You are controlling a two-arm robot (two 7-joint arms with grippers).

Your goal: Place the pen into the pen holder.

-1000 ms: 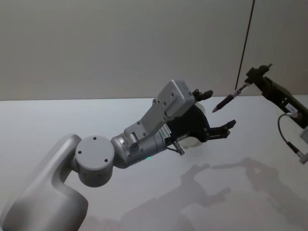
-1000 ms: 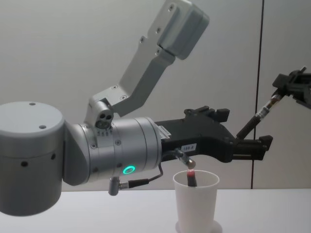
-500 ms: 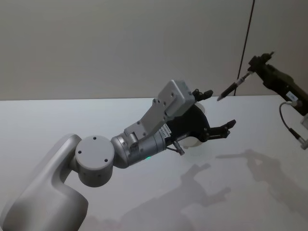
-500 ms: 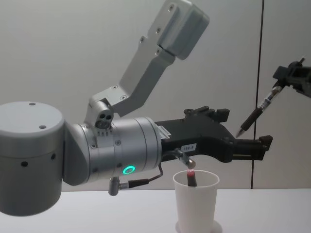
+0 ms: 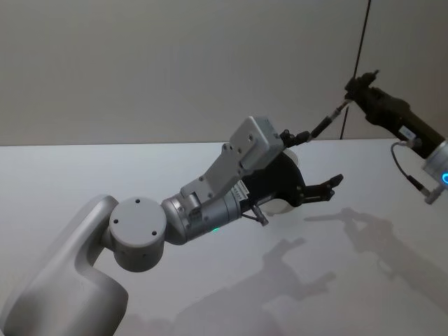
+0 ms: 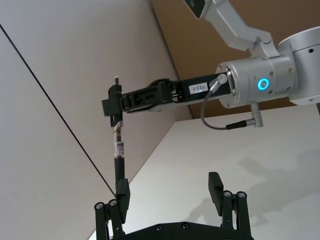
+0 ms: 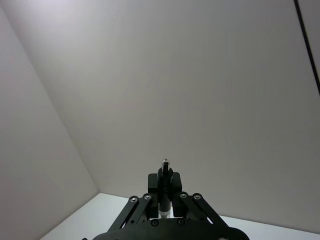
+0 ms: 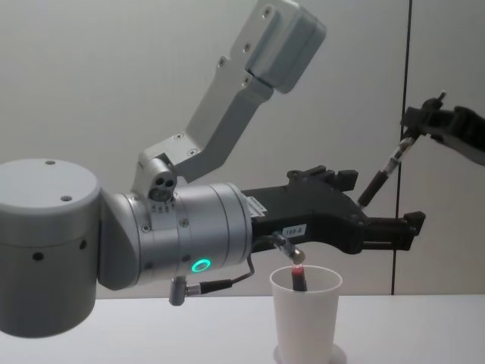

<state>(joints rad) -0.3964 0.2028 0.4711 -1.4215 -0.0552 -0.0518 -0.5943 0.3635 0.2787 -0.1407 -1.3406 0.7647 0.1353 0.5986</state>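
My right gripper [image 5: 354, 91] is shut on the upper end of a dark pen [image 5: 327, 120], which hangs tilted in the air, tip down toward the left. In the chest view the pen [image 8: 383, 173] is above and to the right of the white paper cup, the pen holder [image 8: 306, 318], and held by the right gripper [image 8: 417, 123]. My left gripper [image 8: 383, 199] stands open just above the cup, empty, with the pen tip close to its upper finger. The left wrist view shows the pen [image 6: 119, 160] beside the left gripper [image 6: 169, 184]. A red-tipped pen [image 8: 298, 277] stands in the cup.
The white table [image 5: 105, 168] runs back to a plain wall. In the head view my left arm [image 5: 210, 199] covers most of the pen holder [image 5: 278, 207]. A dark vertical line [image 8: 402, 91] runs down the wall at the right.
My right gripper has carried the pen left and a little higher, bringing its tip close to the left gripper's upper finger. The left arm and cup have not moved.
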